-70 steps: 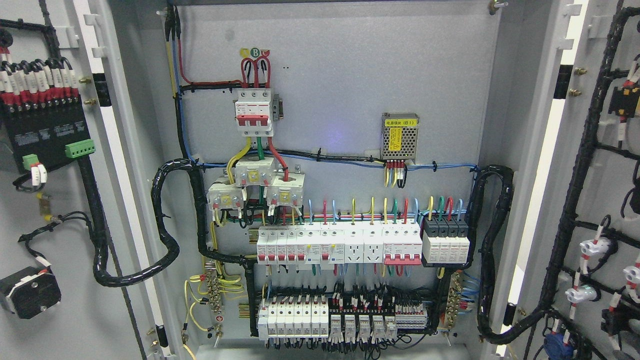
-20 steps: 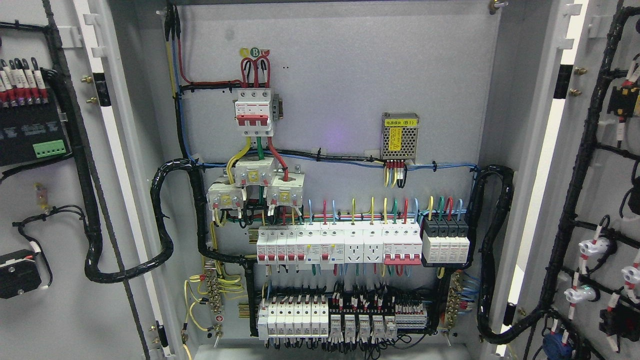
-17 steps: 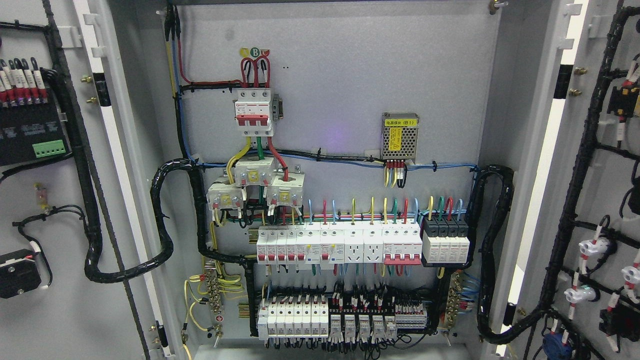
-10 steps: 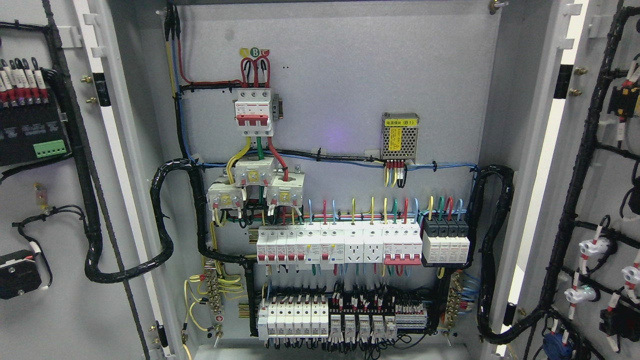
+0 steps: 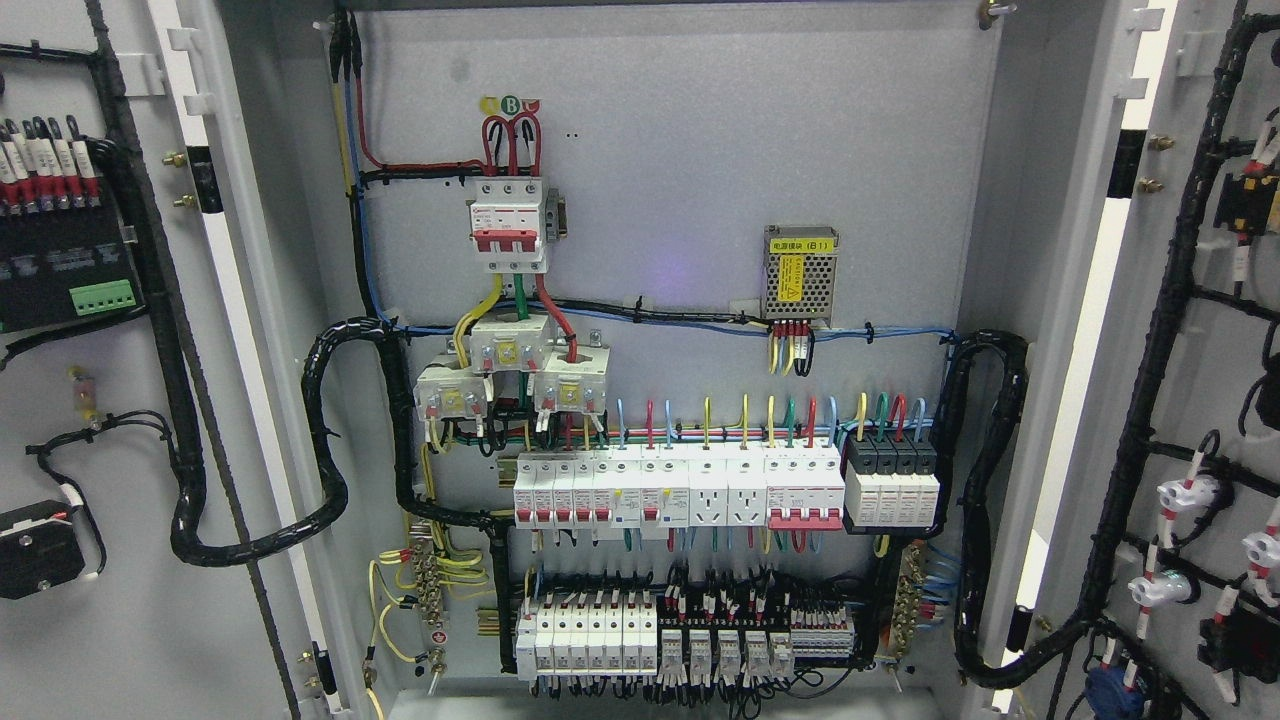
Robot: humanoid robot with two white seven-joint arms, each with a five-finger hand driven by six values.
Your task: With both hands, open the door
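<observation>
Both grey cabinet doors stand swung wide. The left door (image 5: 110, 600) fills the left edge, its inner face carrying a black terminal block (image 5: 60, 270) and a black wire loom (image 5: 180, 440). The right door (image 5: 1215, 360) fills the right edge, its inner face crossed by black cable runs and white lamp holders (image 5: 1190, 495). Between them the cabinet's back panel (image 5: 700, 150) lies fully exposed with its breakers. Neither of my hands nor any arm shows in the head view.
On the back panel sit a red-handled main breaker (image 5: 510, 225), a mesh power supply (image 5: 800, 273), a row of white breakers (image 5: 680, 490) and a lower relay row (image 5: 690, 640). Thick black looms (image 5: 985, 510) loop from panel to each door.
The left door has swung further outward since the earliest frame: its terminal block and black box slid toward the left edge. Over the last second it hardly moves. The right door stays put.
</observation>
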